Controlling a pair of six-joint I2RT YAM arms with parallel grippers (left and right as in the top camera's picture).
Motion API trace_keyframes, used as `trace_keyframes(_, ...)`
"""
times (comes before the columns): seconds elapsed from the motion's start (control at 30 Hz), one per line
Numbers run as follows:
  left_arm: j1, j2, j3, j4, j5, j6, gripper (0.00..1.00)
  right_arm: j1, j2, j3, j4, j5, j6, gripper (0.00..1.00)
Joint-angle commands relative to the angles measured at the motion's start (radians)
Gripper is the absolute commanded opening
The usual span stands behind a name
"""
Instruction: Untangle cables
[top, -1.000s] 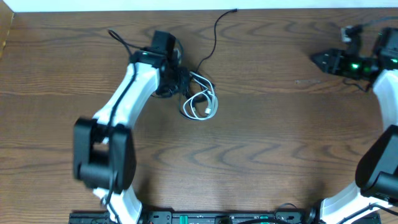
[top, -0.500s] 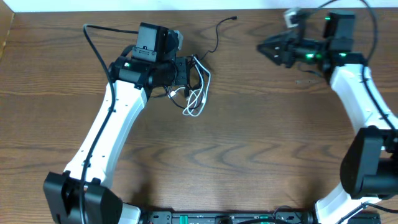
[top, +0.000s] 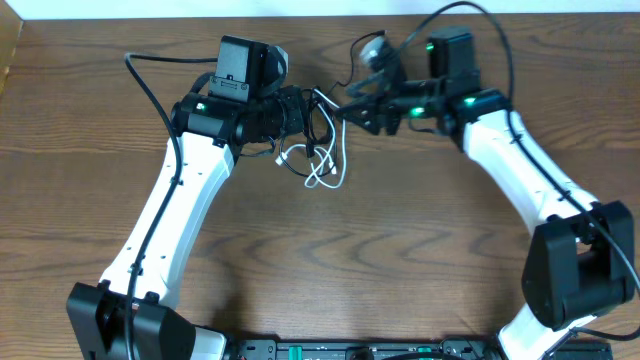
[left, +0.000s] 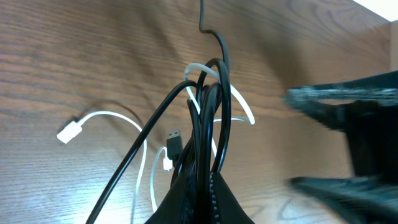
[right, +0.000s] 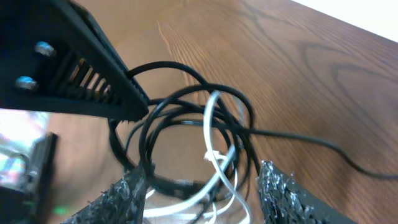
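Overhead: the cables (top: 320, 152) are one knot at back-centre of the table (top: 430, 260), between the two grippers.

Left gripper (top: 298, 112): jaws clamped tight on a bunch of black cable (left: 200, 149) loops, so the knot hangs off it, raised. White cable (left: 194, 67) hooks over the top of the black loops and hangs down clear of the table. Its white plug (left: 68, 132) dangles off to one side. Black plug (left: 175, 142) sits close under the loops; can't tell if it touches the table. A long black tail runs toward the far edge.

Right gripper (top: 352, 110): just beside the knot, nose aimed at it, jaws roughly half open, nothing in them. In the right wrist view the loops lie just ahead of the gap, with fingertips (right: 283, 193) either side. No contact that I can see.

Handling, my read:
- Both cords are thin, light and floppy, with no stiffness. They'll follow any pull and slide over each other easily.
- Pulling on a tail risks cinching the knot.
- Best hold for the right gripper is the white strand alone, where it arches clear of the black loops or near the white plug. Then draw it away from the left jaws.
- The target is narrow, so it's easy to pinch both colours at once.
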Motion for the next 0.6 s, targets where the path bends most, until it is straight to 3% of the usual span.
trace_keyframes(0.0, 0.002, -0.019, 0.007, -0.002, 0.04, -0.018, 0.08, 0.063, -0.026, 0.004, -0.003, 0.191, -0.067, 0.55)
trace_keyframes(0.27, 0.002, -0.019, 0.007, -0.029, 0.04, -0.017, 0.08, 0.147, 0.006, 0.004, 0.011, 0.428, -0.116, 0.51)
trace_keyframes(0.57, 0.002, -0.019, 0.007, -0.032, 0.034, -0.016, 0.08, 0.142, 0.014, 0.004, 0.024, 0.454, -0.069, 0.01)
